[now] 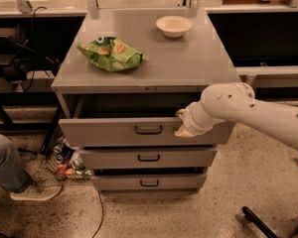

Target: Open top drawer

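Note:
The top drawer (109, 131) is the tallest of three grey drawers in a grey cabinet. It stands pulled out a little, with a dark gap above its front panel. Its dark loop handle (148, 130) is at the centre of the front. My white arm reaches in from the right. My gripper (182, 123) is at the right part of the drawer's front, near its top edge and right of the handle. The arm's wrist hides most of it.
A green chip bag (111, 53) and a white bowl (174, 26) lie on the cabinet top (188, 68). The two shorter drawers (149, 157) are shut below. A person's leg and shoe (20, 182) are at the lower left. Cans (64, 157) lie in a wire basket on the floor.

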You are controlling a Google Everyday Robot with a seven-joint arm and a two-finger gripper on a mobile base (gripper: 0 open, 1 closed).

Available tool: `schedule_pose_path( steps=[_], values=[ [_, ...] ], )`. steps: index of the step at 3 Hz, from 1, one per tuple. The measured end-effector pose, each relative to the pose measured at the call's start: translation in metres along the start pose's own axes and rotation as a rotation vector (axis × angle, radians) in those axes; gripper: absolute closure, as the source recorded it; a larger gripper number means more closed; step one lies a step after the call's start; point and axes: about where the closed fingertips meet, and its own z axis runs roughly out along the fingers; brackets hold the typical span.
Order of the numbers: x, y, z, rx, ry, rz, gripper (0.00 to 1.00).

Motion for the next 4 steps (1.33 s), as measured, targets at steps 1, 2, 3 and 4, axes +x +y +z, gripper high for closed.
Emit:
schedule_pose_path(
  steps=[1,2,3,4],
  values=[
    [0.0012,0.0126,-0.0024,-0.017,0.010,0.001,1.00],
    [0.0006,0.0119,-0.0042,-0.017,0.010,0.001,1.00],
    [0.0013,0.0210,-0.0073,-0.023,0.013,0.009,1.00],
    [0.0010,0.0206,-0.0081,-0.023,0.013,0.009,1.00]
  ],
)
